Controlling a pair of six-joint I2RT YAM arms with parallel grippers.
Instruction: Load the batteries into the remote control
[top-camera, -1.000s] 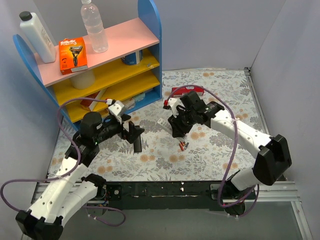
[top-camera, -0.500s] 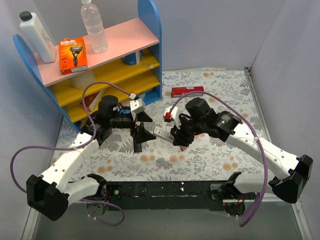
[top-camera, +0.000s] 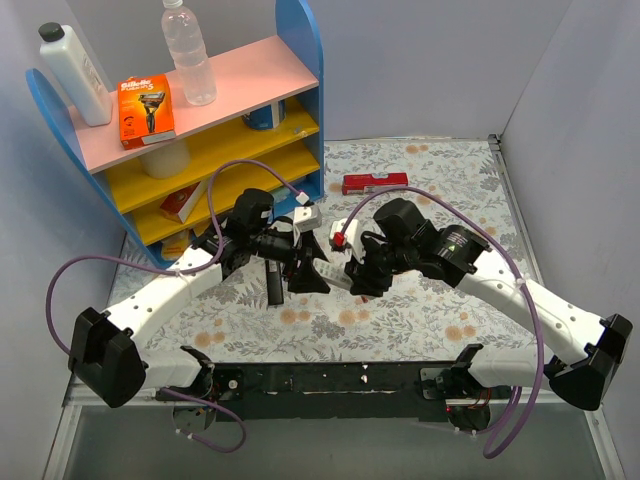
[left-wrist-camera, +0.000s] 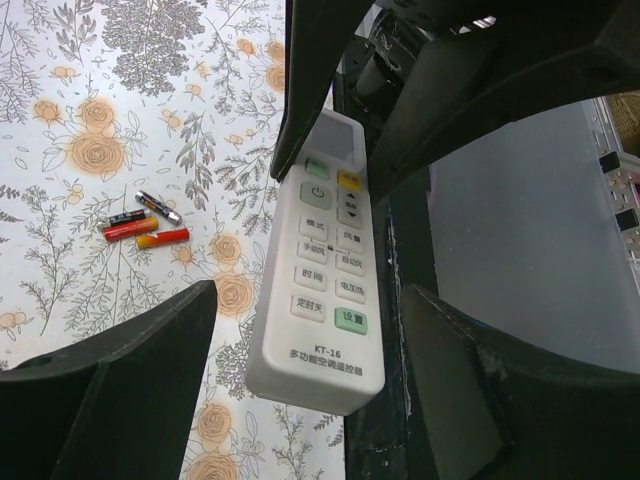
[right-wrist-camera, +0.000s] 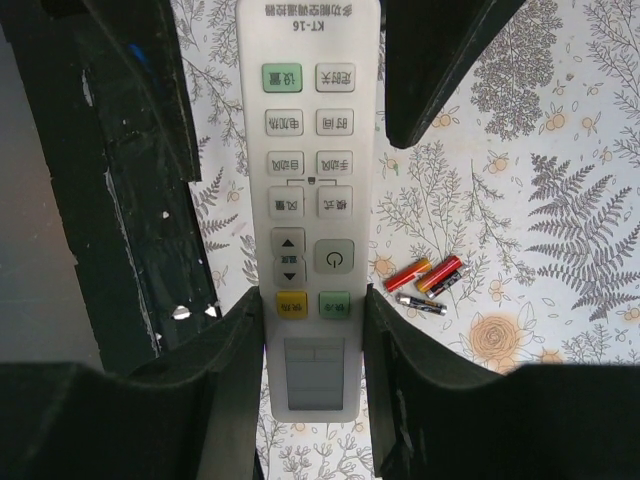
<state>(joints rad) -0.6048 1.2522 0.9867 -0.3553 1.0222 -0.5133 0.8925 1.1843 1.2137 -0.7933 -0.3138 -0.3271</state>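
Clamping one remote (right-wrist-camera: 308, 130): right gripper (right-wrist-camera: 312, 300); left gripper (left-wrist-camera: 308, 292) spread around it; four batteries (right-wrist-camera: 428, 280) nearby.

remote (left-wrist-camera: 318, 280) between left claw (left-wrist-camera: 305, 300) and right claw (right-wrist-camera: 312, 300) — batteries (left-wrist-camera: 130, 230) together on the table (left-wrist-camera: 60, 120), just beside it

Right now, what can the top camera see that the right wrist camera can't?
Only the top camera shows the shelf with the water bottle and orange box on it, plus the red box lying on the flowery cloth. Only the right wrist camera shows the buttons on the white remote and four batteries lying on the cloth. Both show the remote gripped by the right pincer above the flowery cloth.
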